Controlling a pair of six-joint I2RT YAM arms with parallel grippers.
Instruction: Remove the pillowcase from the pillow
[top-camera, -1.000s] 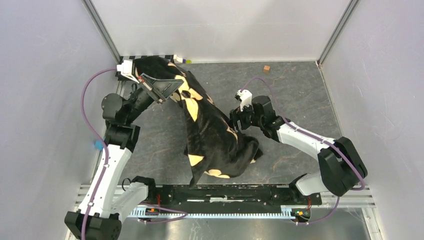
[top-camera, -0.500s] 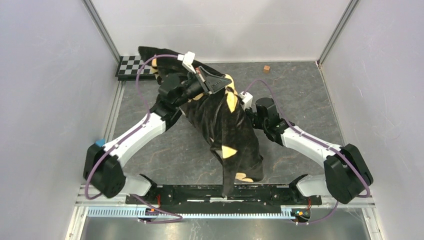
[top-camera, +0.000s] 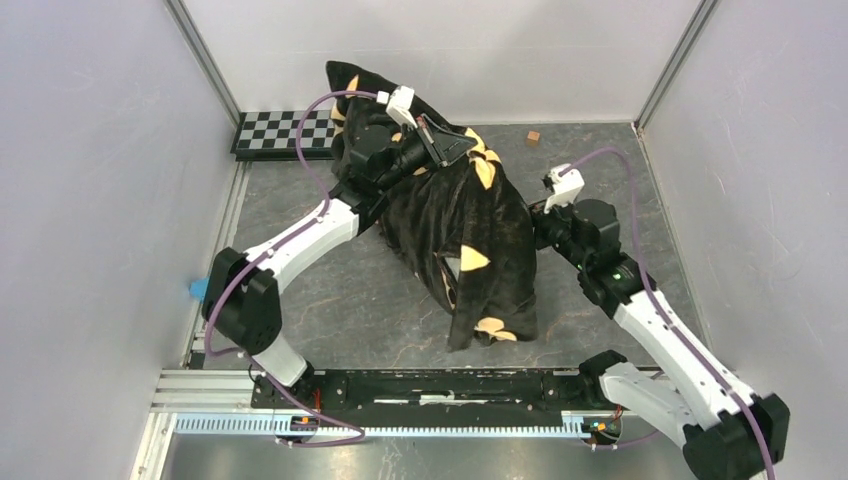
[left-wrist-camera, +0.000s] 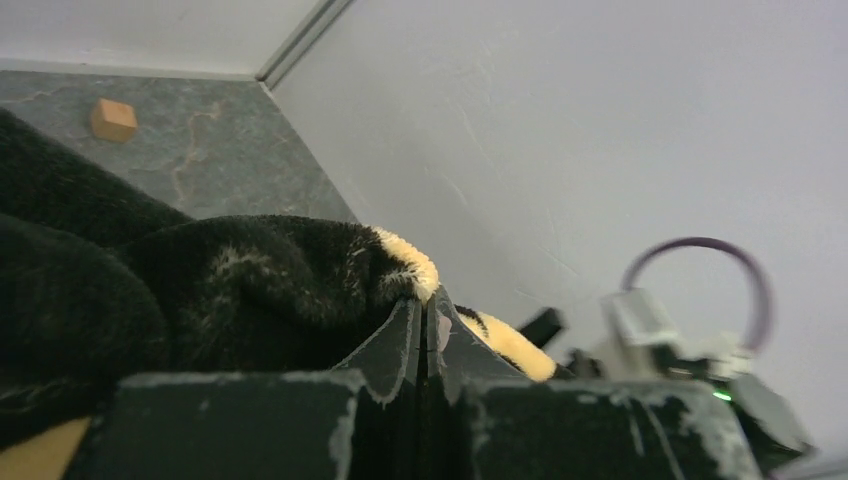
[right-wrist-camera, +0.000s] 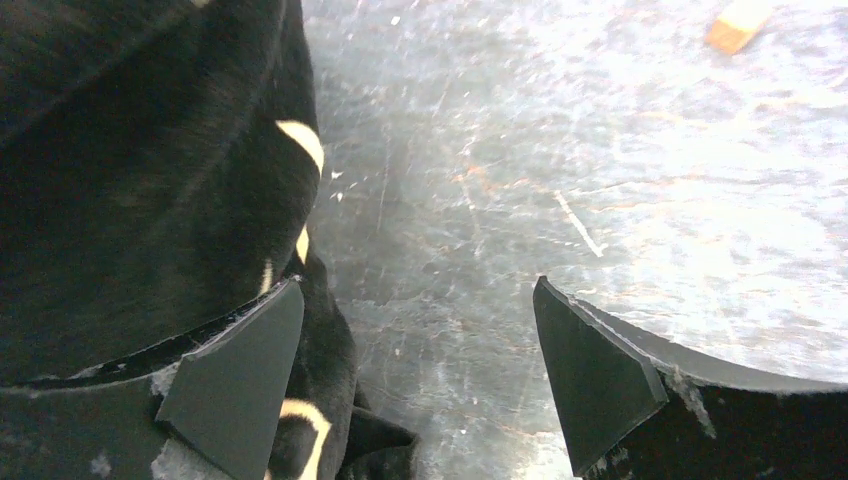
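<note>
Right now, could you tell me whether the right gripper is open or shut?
Open: the right gripper has its fingers wide apart, with the table showing between them. The pillowcase lies against one finger, unclamped.

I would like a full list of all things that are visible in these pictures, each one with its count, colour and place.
pillowcase: one, black with tan-gold motifs, held up and draped over the table's middle.
checkerboard: one, black and white, far left corner.
small block: one, orange-brown, far edge, right of the pillowcase.
blue object: one, left table edge; too small to identify.
table: one, dark grey, marbled.
left gripper: one, black, shut on the pillowcase's top.
right gripper: one, black, open, at the pillowcase's right side.
</note>
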